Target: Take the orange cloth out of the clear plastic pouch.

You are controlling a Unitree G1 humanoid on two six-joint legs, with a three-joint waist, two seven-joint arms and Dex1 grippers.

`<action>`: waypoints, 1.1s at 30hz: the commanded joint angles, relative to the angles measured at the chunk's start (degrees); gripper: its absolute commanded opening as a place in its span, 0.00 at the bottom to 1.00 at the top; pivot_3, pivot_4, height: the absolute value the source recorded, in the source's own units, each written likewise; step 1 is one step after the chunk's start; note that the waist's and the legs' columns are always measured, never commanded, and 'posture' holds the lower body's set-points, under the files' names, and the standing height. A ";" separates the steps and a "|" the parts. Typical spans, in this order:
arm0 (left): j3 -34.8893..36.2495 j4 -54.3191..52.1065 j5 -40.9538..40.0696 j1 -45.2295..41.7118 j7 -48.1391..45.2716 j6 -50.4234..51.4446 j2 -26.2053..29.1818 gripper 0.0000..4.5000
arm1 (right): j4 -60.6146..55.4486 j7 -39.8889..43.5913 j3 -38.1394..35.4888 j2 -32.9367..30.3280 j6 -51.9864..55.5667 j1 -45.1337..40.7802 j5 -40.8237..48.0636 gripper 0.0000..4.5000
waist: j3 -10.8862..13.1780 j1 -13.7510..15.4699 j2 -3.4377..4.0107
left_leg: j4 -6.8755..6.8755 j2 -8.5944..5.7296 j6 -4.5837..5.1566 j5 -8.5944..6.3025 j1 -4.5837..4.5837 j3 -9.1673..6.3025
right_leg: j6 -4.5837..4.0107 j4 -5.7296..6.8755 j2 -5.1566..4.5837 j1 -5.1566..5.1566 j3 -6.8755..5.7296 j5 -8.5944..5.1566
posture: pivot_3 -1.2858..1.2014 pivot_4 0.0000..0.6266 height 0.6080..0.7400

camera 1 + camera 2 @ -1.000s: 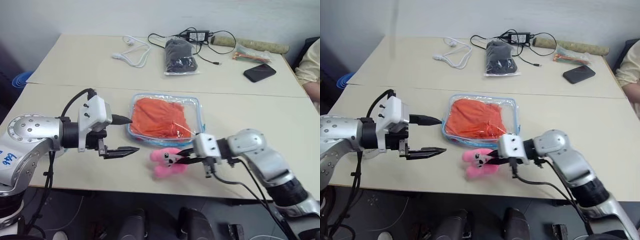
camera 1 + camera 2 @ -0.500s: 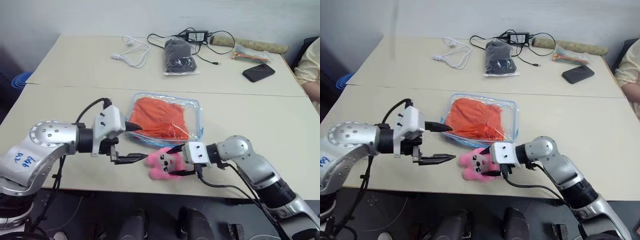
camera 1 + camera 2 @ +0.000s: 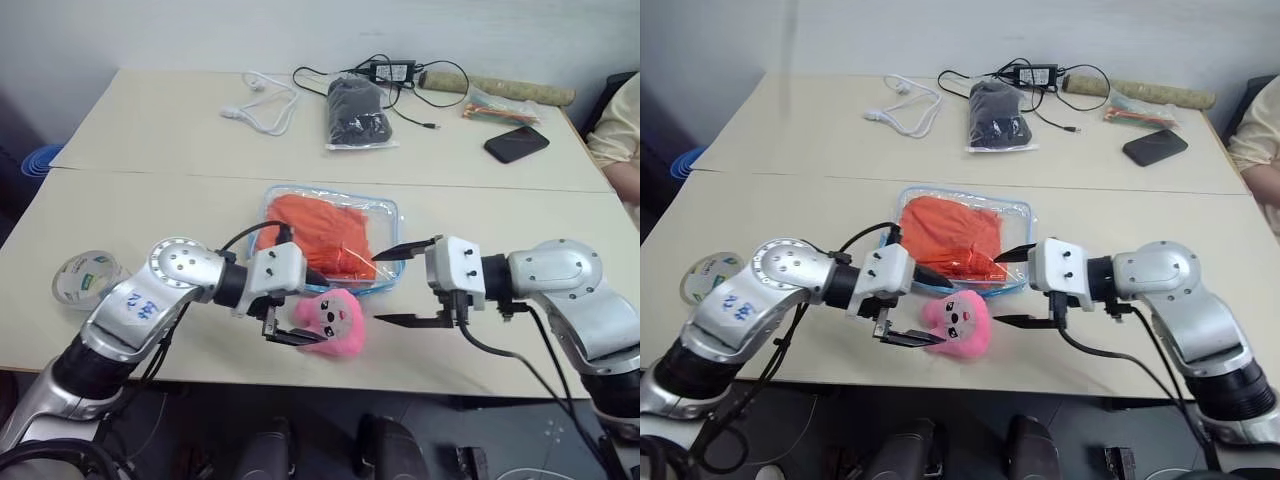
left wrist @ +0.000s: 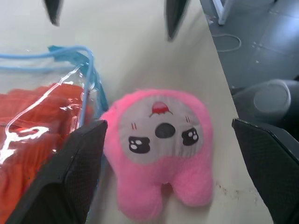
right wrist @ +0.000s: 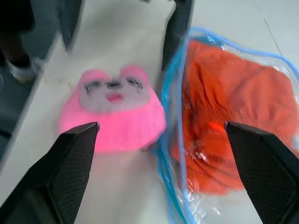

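The clear plastic pouch (image 3: 390,214) with light blue trim lies flat near the table's front edge, and the orange cloth (image 3: 320,235) is inside it. Its pink plush keychain (image 3: 330,320) rests on the table just in front of the pouch. My left gripper (image 3: 305,306) is open, one finger over the pouch's front edge and the other at the plush's near side. My right gripper (image 3: 397,285) is open to the right of the plush, clear of it, pointing at the pouch's front right corner. The left wrist view shows the plush (image 4: 161,149) between the fingers and the cloth (image 4: 37,126) beside it.
At the back of the table lie a clear bag with a dark cloth (image 3: 360,112), a white cable (image 3: 265,100), a black charger (image 3: 395,72) and a phone (image 3: 518,144). A tape roll (image 3: 85,278) sits front left. A person's sleeve (image 3: 620,130) shows at the right edge.
My right gripper has let go of the plush, opened wide and drawn back up to the right. My left gripper has moved right and down, and its fingers now stand on either side of the plush.
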 commanded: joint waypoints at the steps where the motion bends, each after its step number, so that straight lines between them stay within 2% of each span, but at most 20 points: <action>1: -4.07 3.11 4.63 -1.65 -2.54 -4.33 -2.13 1.00 | 10.34 -1.85 2.47 -0.13 -12.74 -3.66 -8.96 1.00 | 0.00 -0.08 0.00 | 0.00 -0.01 0.01 0.00 0.01 0.09 | 0.00 0.01 -0.01 0.00 0.00 0.00 | 0.52 0.24 1.00; 5: -7.05 8.10 9.97 -1.06 -1.06 -7.85 -5.83 1.00 | 19.18 -3.80 6.27 3.18 -21.59 -6.64 -14.61 1.00 | 0.00 -0.23 0.00 | -0.04 0.05 -0.01 0.01 -0.02 0.13 | 0.00 -0.01 0.01 -0.04 -0.04 0.00 | 0.52 0.24 1.00; 6: -7.49 9.22 11.59 -0.84 -0.51 -9.04 -6.37 1.00 | 20.87 -3.76 7.03 3.73 -23.32 -7.08 -15.51 0.91 | 0.00 -0.26 0.00 | -0.04 0.05 -0.01 0.01 -0.06 0.14 | 0.00 -0.01 0.01 -0.06 -0.06 0.00 | 0.52 0.24 1.00; 7: -7.61 10.01 12.59 -0.61 -0.19 -9.69 -6.69 0.96 | 22.33 -3.61 7.74 4.07 -24.83 -7.44 -16.22 0.88 | 0.00 -0.26 0.00 | -0.04 0.05 -0.01 0.01 -0.06 0.14 | 0.00 0.00 0.01 -0.07 -0.06 0.00 | 0.52 0.24 1.00; 9: -6.93 11.05 13.04 -0.48 -0.28 -10.29 -7.18 0.87 | 24.65 -2.83 8.31 5.09 -26.12 -8.76 -16.04 0.74 | 0.00 -0.26 0.00 | -0.03 0.04 -0.01 0.01 -0.07 0.14 | 0.00 0.00 0.00 -0.06 -0.06 0.00 | 0.52 0.24 1.00; 18: -2.79 8.12 12.72 2.54 -0.36 -9.43 -5.51 0.26 | 28.85 0.43 7.92 5.80 -28.02 -12.32 -14.31 0.03 | 0.00 -0.17 0.00 | 0.02 0.16 0.00 0.02 -0.06 -0.12 | 0.00 0.02 -0.01 -0.03 -0.06 0.00 | 0.52 0.24 1.00; 19: -2.12 7.44 12.60 3.30 -0.27 -9.19 -5.04 0.21 | 28.77 1.00 7.74 5.67 -27.85 -12.31 -13.90 0.00 | 0.00 -0.19 0.00 | 0.02 0.18 0.00 0.02 -0.05 -0.13 | 0.00 0.02 -0.01 -0.03 -0.05 0.00 | 0.52 0.24 1.00; 23: 1.23 3.70 12.41 7.43 1.98 -6.64 -3.23 0.02 | 30.07 0.50 7.28 5.52 -29.58 -12.75 -14.81 0.00 | 0.00 -0.29 0.01 | 0.01 0.24 0.00 0.02 -0.03 -0.18 | 0.00 0.03 -0.01 -0.03 -0.04 0.00 | 0.52 0.24 1.00; 26: 7.40 -1.64 9.69 12.41 5.23 -1.31 -1.91 0.01 | 31.32 0.53 7.19 4.79 -31.67 -12.60 -15.43 0.00 | 0.00 -0.57 0.01 | 0.00 0.31 0.00 0.02 -0.03 -0.18 | 0.00 0.03 -0.01 -0.03 -0.04 0.00 | 0.52 0.24 1.00; 32: 25.81 -11.28 1.29 24.11 10.50 10.42 0.48 0.01 | 34.38 0.97 6.57 3.16 -37.12 -12.70 -14.99 0.00 | 0.01 -1.06 0.02 | -0.02 0.39 0.00 0.02 -0.03 -0.23 | 0.00 0.00 -0.02 -0.03 -0.05 0.00 | 0.52 0.24 1.00; 33: 31.08 -11.43 0.34 26.90 11.00 11.88 1.12 0.01 | 35.14 1.12 6.39 2.99 -38.03 -12.94 -14.64 0.00 | 0.01 -0.96 0.03 | -0.02 0.39 0.00 0.02 -0.02 -0.26 | 0.00 -0.02 -0.02 0.01 -0.06 0.00 | 0.52 0.24 1.00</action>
